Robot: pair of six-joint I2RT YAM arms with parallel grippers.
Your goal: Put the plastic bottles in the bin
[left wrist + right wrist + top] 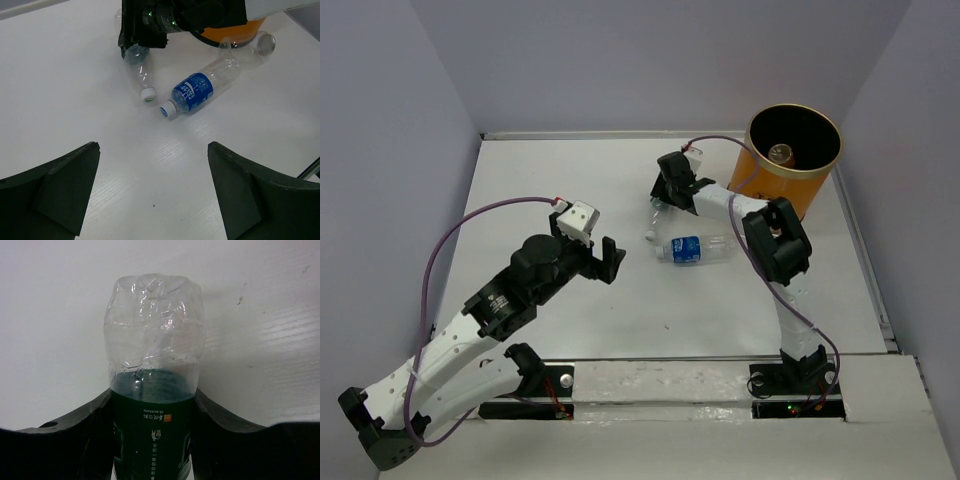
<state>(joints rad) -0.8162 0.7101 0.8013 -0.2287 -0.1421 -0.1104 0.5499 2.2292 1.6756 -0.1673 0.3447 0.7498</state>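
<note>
The orange bin (pixel 793 160) stands at the back right, and something small and golden lies in its black inside. A blue-label bottle (pixel 695 247) lies on its side mid-table; it also shows in the left wrist view (pixel 197 91). My right gripper (pixel 670 188) is shut on a green-label bottle (pixel 152 365), its fingers (pixel 210 415) pressed against both sides. That bottle (pixel 140 75) lies low at the table with its cap toward my left arm. My left gripper (pixel 152 147) is open and empty, held above the table short of both bottles.
Another clear bottle (pixel 260 42) lies next to the bin's base (pixel 235 32), to the right of the blue-label one. The right arm's elbow (pixel 775 240) hangs over the table in front of the bin. White walls close in the table at the back and sides.
</note>
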